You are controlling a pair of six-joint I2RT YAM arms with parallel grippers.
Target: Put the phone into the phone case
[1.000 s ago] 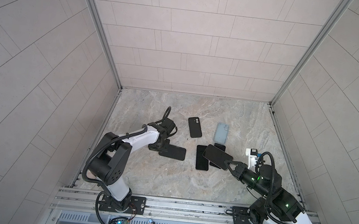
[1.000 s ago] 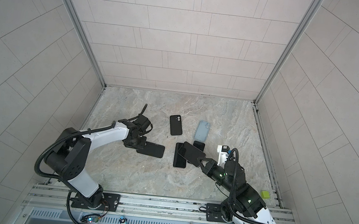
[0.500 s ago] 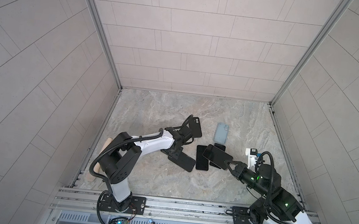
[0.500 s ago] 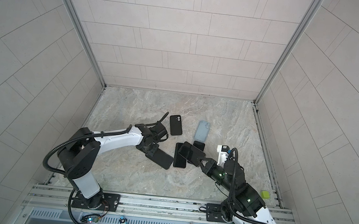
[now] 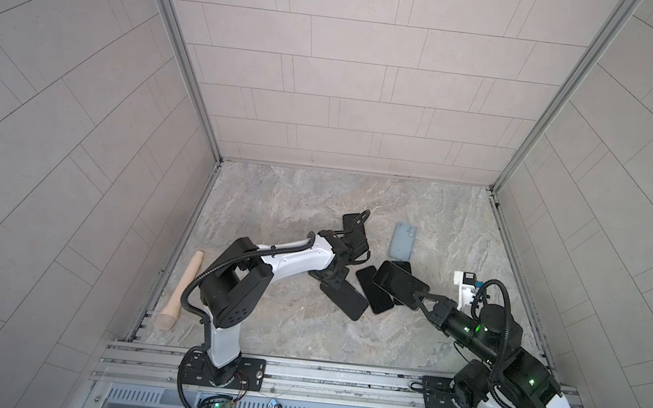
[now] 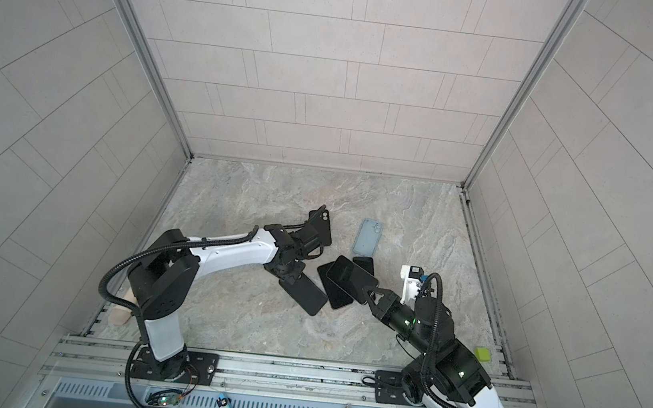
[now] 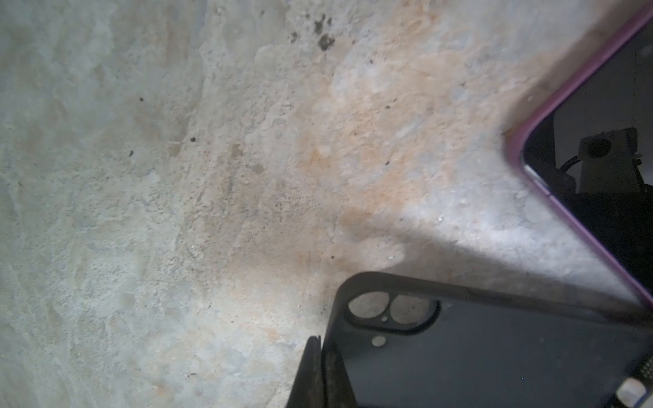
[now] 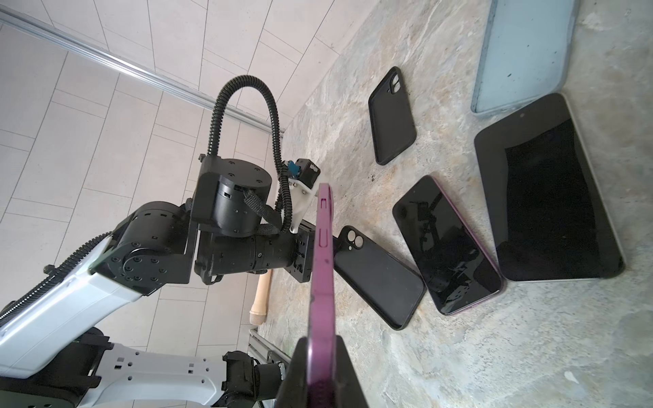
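A purple-edged phone (image 5: 399, 282) (image 6: 350, 277) hangs tilted above the table, with my right gripper (image 5: 419, 298) (image 8: 321, 342) shut on its near end. It shows edge-on in the right wrist view. A black phone case (image 5: 343, 299) (image 6: 306, 295) (image 8: 378, 275) lies open side up just left of it. My left gripper (image 5: 335, 275) (image 7: 319, 342) is shut on the case's rim beside the camera cutout (image 7: 390, 311).
A second purple phone (image 5: 374, 291) (image 8: 447, 243) lies face up between case and held phone. A larger dark phone (image 8: 547, 187), a pale blue case (image 5: 402, 241) and another black case (image 6: 320, 223) lie behind. A wooden roller (image 5: 181, 285) rests by the left wall.
My left arm swung to the right and dragged the black case across the table, turning it, until it lies next to the phones. The right arm and its phone barely moved.
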